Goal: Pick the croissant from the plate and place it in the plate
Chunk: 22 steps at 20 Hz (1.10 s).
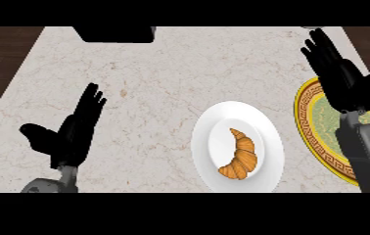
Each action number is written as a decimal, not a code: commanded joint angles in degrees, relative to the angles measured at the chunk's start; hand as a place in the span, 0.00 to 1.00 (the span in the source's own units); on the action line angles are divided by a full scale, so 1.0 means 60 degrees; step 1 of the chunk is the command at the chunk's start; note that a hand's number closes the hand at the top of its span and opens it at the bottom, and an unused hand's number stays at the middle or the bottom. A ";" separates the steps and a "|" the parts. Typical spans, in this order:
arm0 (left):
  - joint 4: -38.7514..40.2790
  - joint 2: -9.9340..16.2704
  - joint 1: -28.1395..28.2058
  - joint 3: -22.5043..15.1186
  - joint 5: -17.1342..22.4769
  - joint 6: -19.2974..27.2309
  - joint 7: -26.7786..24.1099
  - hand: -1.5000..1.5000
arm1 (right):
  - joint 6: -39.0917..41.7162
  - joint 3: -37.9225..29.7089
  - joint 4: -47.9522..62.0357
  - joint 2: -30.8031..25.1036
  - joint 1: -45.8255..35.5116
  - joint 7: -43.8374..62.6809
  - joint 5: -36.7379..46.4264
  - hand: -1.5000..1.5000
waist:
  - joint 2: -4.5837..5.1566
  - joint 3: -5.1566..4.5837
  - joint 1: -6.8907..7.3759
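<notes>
A golden-brown croissant (241, 156) lies on a white plate (217, 131) at the lower middle-right of the counter. A second plate (312, 126), green with a yellow patterned rim, sits at the right edge, partly hidden by my right forearm. My right hand (334, 70) is open with straight fingers pointing away, above the far part of the patterned plate and to the right of the croissant. My left hand (74, 131) rests open at the lower left, fingers up, far from both plates.
A black object (115, 33) stands at the counter's far edge, upper left. Dark wood shows beyond the marble counter (166, 82) at the top left and top right corners.
</notes>
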 commanded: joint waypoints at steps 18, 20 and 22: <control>0.0948 -0.0263 0.0809 -0.0661 -0.0622 -0.0403 0.1275 0.50 | -0.5187 -0.0805 -0.4987 0.1119 0.6477 -0.2363 0.3995 0.00 | -0.0004 -0.0001 -0.0176; 0.1717 -0.0312 0.0315 -0.0327 -0.0432 -0.0796 0.0900 0.50 | -0.5249 -0.0289 -0.6441 0.0686 0.7017 -0.1045 0.4759 0.00 | 0.0000 -0.0013 -0.0230; 0.1633 -0.0306 0.0333 -0.0340 -0.0492 -0.0577 0.0916 0.50 | -0.4797 0.0381 -0.6401 0.0084 0.7449 -0.0193 0.5476 0.00 | 0.0014 -0.0033 -0.0272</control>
